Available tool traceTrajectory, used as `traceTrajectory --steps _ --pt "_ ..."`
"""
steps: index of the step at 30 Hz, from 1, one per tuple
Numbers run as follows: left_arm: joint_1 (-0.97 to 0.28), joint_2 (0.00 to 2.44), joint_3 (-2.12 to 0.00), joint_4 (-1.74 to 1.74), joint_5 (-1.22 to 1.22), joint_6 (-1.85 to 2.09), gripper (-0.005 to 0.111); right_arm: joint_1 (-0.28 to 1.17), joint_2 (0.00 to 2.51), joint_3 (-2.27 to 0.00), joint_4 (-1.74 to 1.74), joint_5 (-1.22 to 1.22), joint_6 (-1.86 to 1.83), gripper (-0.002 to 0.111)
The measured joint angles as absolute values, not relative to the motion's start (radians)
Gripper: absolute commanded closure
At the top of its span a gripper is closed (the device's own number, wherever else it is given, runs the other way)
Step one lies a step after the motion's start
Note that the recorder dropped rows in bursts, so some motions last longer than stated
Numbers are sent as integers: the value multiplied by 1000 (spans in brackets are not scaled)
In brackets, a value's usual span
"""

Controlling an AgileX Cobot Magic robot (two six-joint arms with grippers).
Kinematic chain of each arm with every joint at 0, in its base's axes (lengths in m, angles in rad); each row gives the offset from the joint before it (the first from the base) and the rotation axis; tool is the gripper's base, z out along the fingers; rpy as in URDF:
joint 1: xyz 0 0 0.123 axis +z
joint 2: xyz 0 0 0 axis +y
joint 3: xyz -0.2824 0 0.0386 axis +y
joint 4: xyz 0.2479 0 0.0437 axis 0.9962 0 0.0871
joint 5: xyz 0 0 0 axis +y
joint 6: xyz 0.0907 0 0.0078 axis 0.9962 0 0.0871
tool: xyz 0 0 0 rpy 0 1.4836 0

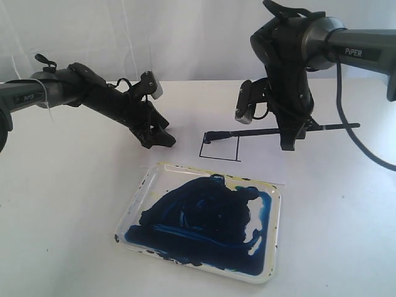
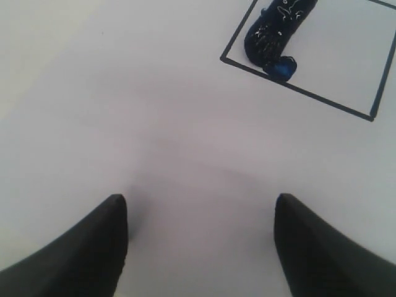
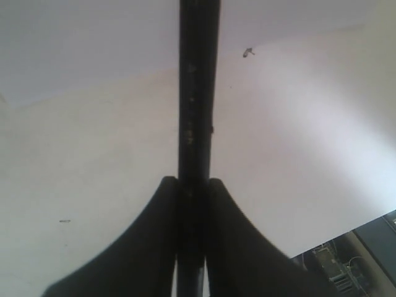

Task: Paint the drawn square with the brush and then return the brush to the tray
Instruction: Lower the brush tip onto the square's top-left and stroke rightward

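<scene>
The brush (image 1: pixel 260 132) lies level over the paper, its blue-stained tip (image 1: pixel 208 138) at the far left corner of the drawn square (image 1: pixel 221 147). My right gripper (image 1: pixel 288 143) is shut on its black handle (image 3: pixel 198 111), right of the square. In the left wrist view the wet dark bristles (image 2: pixel 276 28) rest inside the square's black outline (image 2: pixel 297 91), whose inside is otherwise white. My left gripper (image 1: pixel 158 137) stands open on the paper just left of the square, fingers (image 2: pixel 93 247) wide apart with nothing between them. The tray (image 1: pixel 204 219), smeared dark blue, sits nearer the front.
The white paper sheet (image 1: pixel 185 158) lies under the square and reaches to the tray's far rim. Both arms slope in from the sides above the white table (image 1: pixel 62 204). The right arm's cable (image 1: pixel 359 145) hangs at the right.
</scene>
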State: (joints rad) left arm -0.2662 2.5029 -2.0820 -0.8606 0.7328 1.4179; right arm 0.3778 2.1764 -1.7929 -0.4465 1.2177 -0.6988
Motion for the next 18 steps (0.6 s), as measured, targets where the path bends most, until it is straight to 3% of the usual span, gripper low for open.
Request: traceTrajectory --steps 18 --pt "-266 2503 -2082 -861 733 1418 37 378 2196 -1795 -447 1164 -670 108"
